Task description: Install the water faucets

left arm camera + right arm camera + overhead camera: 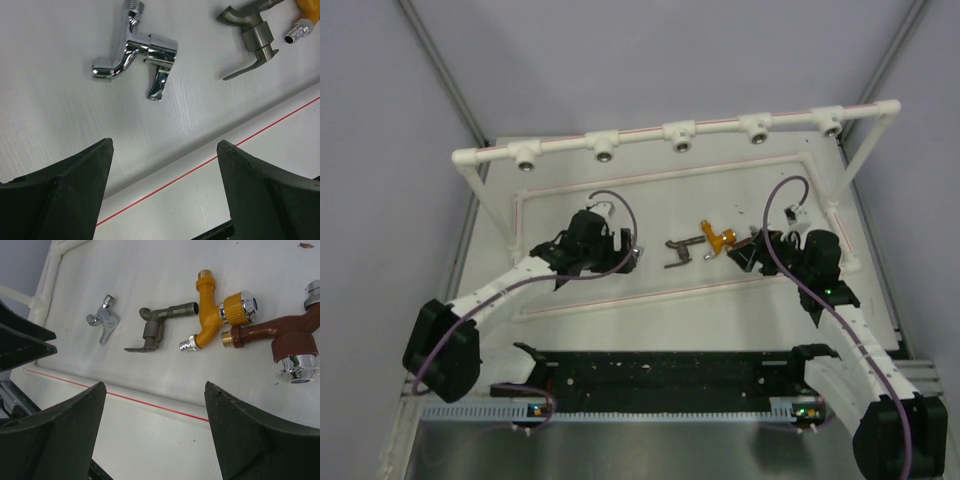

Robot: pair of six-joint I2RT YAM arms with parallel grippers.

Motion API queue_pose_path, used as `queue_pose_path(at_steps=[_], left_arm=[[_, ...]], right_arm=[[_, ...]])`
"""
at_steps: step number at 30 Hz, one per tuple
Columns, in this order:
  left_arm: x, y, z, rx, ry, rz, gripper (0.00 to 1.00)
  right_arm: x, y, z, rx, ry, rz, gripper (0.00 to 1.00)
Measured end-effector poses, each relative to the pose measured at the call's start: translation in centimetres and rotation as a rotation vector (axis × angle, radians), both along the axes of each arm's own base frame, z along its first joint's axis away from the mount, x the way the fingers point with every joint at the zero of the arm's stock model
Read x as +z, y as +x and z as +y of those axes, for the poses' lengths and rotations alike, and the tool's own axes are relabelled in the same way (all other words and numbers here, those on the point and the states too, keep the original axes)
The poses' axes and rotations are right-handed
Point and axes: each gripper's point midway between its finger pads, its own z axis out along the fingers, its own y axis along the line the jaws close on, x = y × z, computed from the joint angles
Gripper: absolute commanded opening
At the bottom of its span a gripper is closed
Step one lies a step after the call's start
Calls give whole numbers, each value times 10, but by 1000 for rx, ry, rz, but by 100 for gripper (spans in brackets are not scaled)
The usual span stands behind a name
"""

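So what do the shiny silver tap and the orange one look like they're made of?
Silver faucet: probably chrome-plated metal, mirror-bright with sharp reflections. Orange faucet: glossy orange coating or plastic, can't tell which; brass-coloured thread, chrome-looking nozzle tip.

Our left arm (pixel 500 290) runs from its base at the lower left of the top view up toward the middle, and our left hand (pixel 628 255) points right. Our right arm (pixel 850 330) rises from the lower right corner and bends leftward, with our right hand (pixel 745 255) facing the centre. In both wrist views our hands gape wide, dark fingers (pixel 75 190) at the bottom corners, gripping nothing.
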Motion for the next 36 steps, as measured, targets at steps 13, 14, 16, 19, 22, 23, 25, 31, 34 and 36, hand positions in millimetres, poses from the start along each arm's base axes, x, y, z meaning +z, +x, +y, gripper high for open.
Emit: queue_pose_path(at_steps=[13,14,16,19,22,23,25,31,34,36], left_arm=[[6,31,-49,-54,-32,-69,93],[5,28,-46,-44,-35,-78,93],[3,19,-36,-21,-36,-83,93],[1,7,-22,16,-41,-97,94],[4,1,-10,59,-46,-125,95],[6,0,-6,73,-49,-137,95],[10,0,0,98,-52,-160,95],[22,0,9,150,-67,-209,95],[20,0,12,164,-64,-210,95],[17,-1,14,170,-57,-208,95]], right_arm=[[-50,-5,64,159,-129,94,61],[-54,-3,69,157,-151,98,60],[-63,5,75,143,-186,109,59],[-75,20,81,116,-226,116,58],[-83,31,95,119,-250,110,57],[-85,35,100,122,-253,105,57],[-88,44,107,120,-262,95,57],[-99,61,114,96,-338,45,55],[-104,67,116,93,-377,23,54],[-107,70,120,100,-406,9,54]])
